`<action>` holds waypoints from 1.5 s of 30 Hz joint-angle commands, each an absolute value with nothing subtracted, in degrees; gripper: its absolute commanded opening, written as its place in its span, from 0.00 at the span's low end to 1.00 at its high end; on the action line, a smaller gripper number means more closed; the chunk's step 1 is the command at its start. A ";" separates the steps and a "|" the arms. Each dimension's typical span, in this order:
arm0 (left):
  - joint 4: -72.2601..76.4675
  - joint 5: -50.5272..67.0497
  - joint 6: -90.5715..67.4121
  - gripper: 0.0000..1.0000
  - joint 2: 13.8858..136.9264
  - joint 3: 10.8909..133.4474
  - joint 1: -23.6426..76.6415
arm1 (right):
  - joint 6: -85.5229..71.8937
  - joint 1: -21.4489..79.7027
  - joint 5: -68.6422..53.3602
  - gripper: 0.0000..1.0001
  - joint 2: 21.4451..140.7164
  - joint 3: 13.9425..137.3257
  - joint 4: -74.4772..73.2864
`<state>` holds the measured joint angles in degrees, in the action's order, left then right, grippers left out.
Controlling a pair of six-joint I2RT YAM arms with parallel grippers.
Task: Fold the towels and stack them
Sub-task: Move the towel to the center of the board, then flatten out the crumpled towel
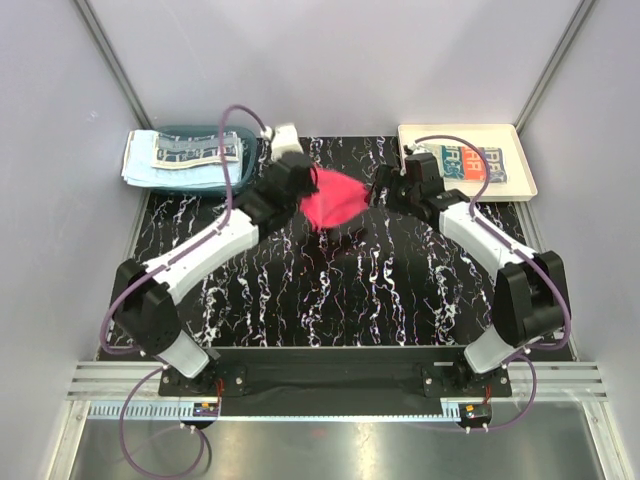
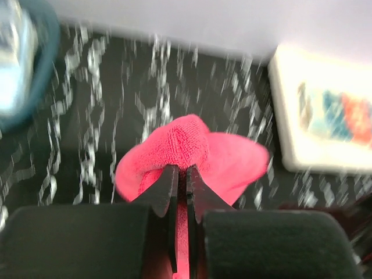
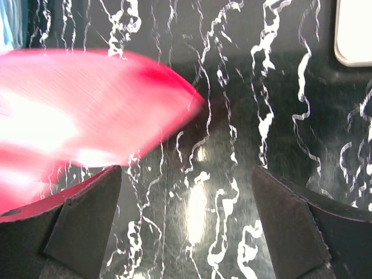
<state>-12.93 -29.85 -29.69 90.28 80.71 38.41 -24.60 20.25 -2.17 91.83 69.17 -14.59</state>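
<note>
Held item: red-pink towel (image 1: 335, 200), bunched over black marbled mat (image 1: 330, 290), left of cream tray (image 1: 524, 160), apart from it. Clamped on its fold: left gripper (image 2: 182, 170), fingers pressed together, on towel side away from tray. Between towel and tray: right gripper (image 3: 186, 186), fingers spread wide, nothing between them. Inside tray: folded patterned towel (image 1: 470, 162). Far left of tray: light blue towel (image 1: 150, 165) and second patterned towel (image 1: 195, 150), draped on teal basket (image 1: 200, 130).

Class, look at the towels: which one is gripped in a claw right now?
The plain red-pink towel: the left claw is shut on it. The light blue towel and patterned towel lie at the basket, ungripped.
</note>
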 commanded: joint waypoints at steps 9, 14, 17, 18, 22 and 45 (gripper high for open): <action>-6.59 -28.74 -44.47 0.56 90.90 54.69 53.70 | -32.33 27.58 4.03 0.98 79.90 49.85 -12.40; -11.68 -34.79 -44.38 0.69 83.77 53.61 53.53 | -38.75 38.39 9.13 0.90 75.86 42.98 -9.06; -15.64 -36.73 -45.00 0.70 80.08 53.00 52.74 | -42.44 43.06 12.74 0.82 76.99 41.05 -7.56; -16.43 -37.00 -45.26 0.70 78.68 52.48 52.39 | -43.50 44.02 12.48 0.79 77.51 40.70 -5.64; -16.53 -35.34 -46.84 0.70 76.29 47.82 49.75 | -44.47 46.40 13.27 0.69 82.08 41.74 -2.90; -2.64 -20.74 -43.42 0.52 91.75 45.70 38.15 | -45.44 47.99 18.37 0.23 85.25 40.70 0.35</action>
<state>-6.63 -21.15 -43.35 91.22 44.27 38.65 -45.34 47.48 16.10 86.89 41.50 -0.73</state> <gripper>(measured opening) 0.532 0.226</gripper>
